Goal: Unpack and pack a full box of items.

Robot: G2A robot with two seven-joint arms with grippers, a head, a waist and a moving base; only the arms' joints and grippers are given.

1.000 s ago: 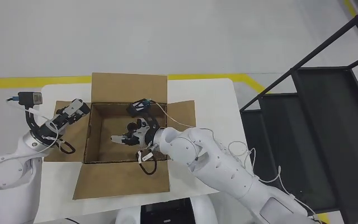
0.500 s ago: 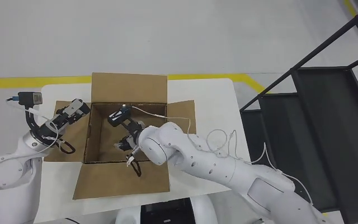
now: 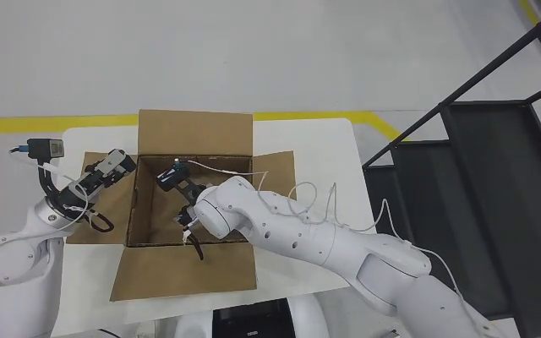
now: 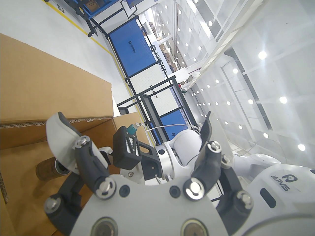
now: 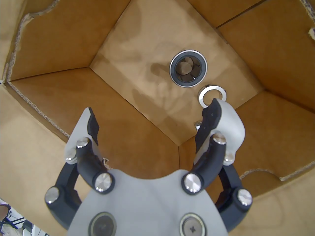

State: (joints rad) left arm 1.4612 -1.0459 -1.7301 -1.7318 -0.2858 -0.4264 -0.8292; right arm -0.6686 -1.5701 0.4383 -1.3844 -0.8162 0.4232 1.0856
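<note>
A: "The left claw (image 4: 133, 131) sits spread and empty at the nine o'clock edge of the box (image 3: 194, 131) on the counter (image 3: 313, 139). What's inside?"

B: "A bearing (image 5: 174, 69) lies flat on the box floor, with a silver ring (image 5: 204, 94) just beside it. The right claw (image 5: 152, 111), whose arm lies toward four o'clock, hangs above them, spread wide and holding nothing."

A: "How would the bearing handle?"

B: "It's probably heavy, rigid, slick steel. Pinching across its outer rim looks safest."

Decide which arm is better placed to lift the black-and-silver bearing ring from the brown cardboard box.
Right. The right gripper hangs open inside the brown cardboard box, over the black-and-silver bearing ring; the left gripper sits outside its wall.
</note>
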